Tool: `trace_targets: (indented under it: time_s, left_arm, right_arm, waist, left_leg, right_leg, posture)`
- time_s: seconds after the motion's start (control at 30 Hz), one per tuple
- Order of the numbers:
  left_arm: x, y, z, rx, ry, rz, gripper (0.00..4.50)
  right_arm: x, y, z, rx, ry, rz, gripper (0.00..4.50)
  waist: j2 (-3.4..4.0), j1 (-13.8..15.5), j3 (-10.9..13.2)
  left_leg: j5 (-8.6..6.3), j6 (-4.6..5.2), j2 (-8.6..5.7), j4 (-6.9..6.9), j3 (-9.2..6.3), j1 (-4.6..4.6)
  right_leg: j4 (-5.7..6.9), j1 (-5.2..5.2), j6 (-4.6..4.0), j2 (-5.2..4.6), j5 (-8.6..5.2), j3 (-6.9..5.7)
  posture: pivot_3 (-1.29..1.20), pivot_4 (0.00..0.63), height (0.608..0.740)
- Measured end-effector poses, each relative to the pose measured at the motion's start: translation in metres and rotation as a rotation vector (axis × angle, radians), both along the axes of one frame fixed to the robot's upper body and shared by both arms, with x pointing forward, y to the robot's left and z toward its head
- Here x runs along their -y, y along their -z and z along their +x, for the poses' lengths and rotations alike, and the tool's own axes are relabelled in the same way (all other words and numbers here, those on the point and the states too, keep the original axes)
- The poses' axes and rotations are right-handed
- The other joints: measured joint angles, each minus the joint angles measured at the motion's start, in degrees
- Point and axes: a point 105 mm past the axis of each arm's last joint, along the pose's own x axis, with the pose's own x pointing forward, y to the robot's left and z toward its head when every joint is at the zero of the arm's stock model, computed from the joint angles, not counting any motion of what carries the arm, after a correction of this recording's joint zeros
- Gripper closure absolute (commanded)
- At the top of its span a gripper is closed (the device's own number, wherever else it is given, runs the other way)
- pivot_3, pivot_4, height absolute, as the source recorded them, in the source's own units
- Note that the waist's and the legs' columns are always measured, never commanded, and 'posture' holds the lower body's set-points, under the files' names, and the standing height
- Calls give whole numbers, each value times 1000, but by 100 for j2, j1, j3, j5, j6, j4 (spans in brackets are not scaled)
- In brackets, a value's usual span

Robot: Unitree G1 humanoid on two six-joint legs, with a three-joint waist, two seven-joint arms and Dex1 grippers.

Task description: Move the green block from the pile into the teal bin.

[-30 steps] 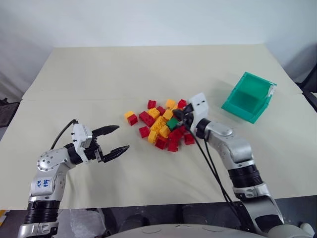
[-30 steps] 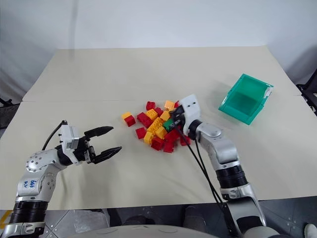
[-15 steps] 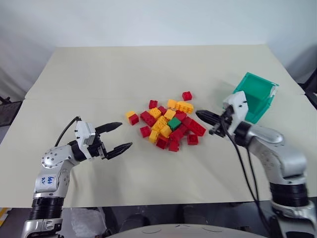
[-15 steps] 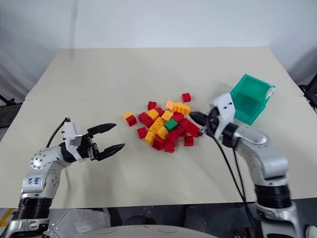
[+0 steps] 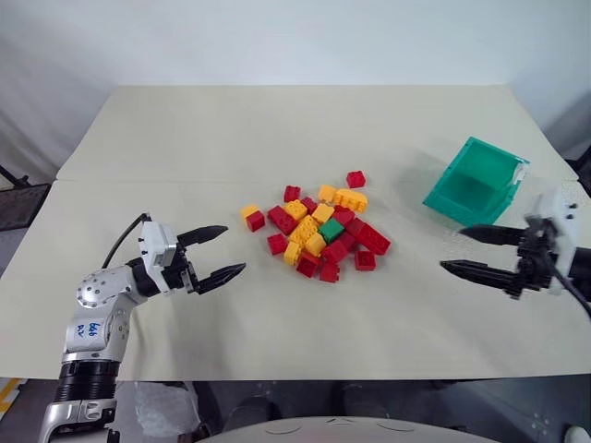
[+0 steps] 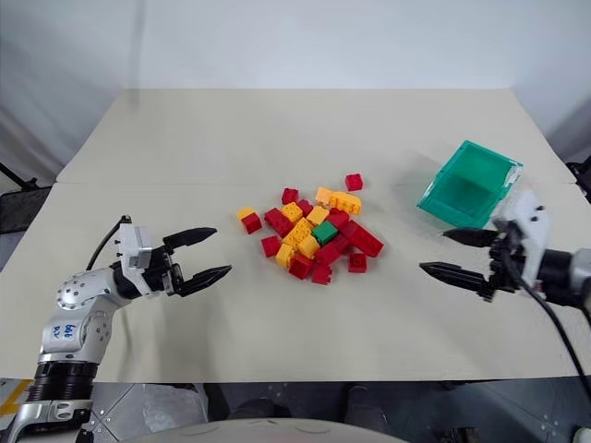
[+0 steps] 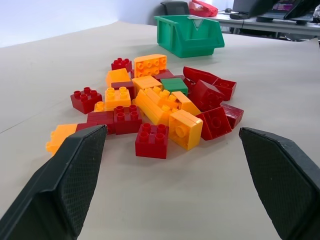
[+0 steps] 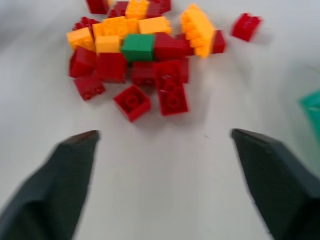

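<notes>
The right gripper [image 6: 454, 253], which a second ago was down in the pile [image 5: 319, 232] with its jaws closed at the green block [image 5: 331, 230], has pulled back to the right side of the table [image 5: 277, 129]. Now its jaws are wide open and hold nothing. It hovers just in front of the teal bin [image 5: 476, 182], well apart from the pile, and it points toward the pile. The pile itself looks changed: some red bricks on its right side are spread out more, and one red brick [image 5: 355, 179] lies alone behind it.

The left gripper [image 5: 223, 251] stays at the left of the pile, its jaws open and empty, also pointing at the pile.

The green block is still in the pile, near its middle, between red and yellow-orange bricks. The teal bin stands farther back, to the right of the pile.
</notes>
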Motion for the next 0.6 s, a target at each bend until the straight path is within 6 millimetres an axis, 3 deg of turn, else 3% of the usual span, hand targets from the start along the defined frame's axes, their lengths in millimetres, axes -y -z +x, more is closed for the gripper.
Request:
trace_targets:
  time_s: [0.17,0.27,0.43,0.53,0.6]
  left_arm:
    - [-2,3,1,-9,-4,-3,0]
    - [-3,2,2,-4,-7,-3,0]
    - [-2,0,7,19,-12,0,0]
    - [6,0,8,30,6,-17,0]
    - [11,3,7,30,19,-16,0]
  right_arm:
    - [-1,-3,0,8,-7,-2,16]
    - [-14,-8,8,32,-52,-21,16]
    - [-57,-6,29,26,-217,-108,16]
    - [-87,-11,57,50,-297,-161,16]
    - [-97,-4,71,12,-310,-246,16]
  waist:
    - [-1,19,0]
    - [-1,13,0]
    - [-1,-6,1]
    - [-1,-92,1]
    - [-1,-99,1]
  left_leg:
    - [1,-2,1,3,2,3]
    - [1,-3,1,6,2,5]
    - [2,-5,2,7,3,4]
    - [2,-4,-1,9,5,1]
    - [2,-4,0,9,-7,-7]
  right_leg:
    - [5,0,0,-1,0,3]
    - [7,0,0,-2,0,6]
    - [7,-3,0,-1,0,6]
    - [7,-3,0,-5,0,5]
    - [5,-6,0,-4,0,-8]
  posture:
    - [0,150,740]
    - [0,150,740]
    - [0,150,740]
    - [0,150,740]
    - [0,150,740]
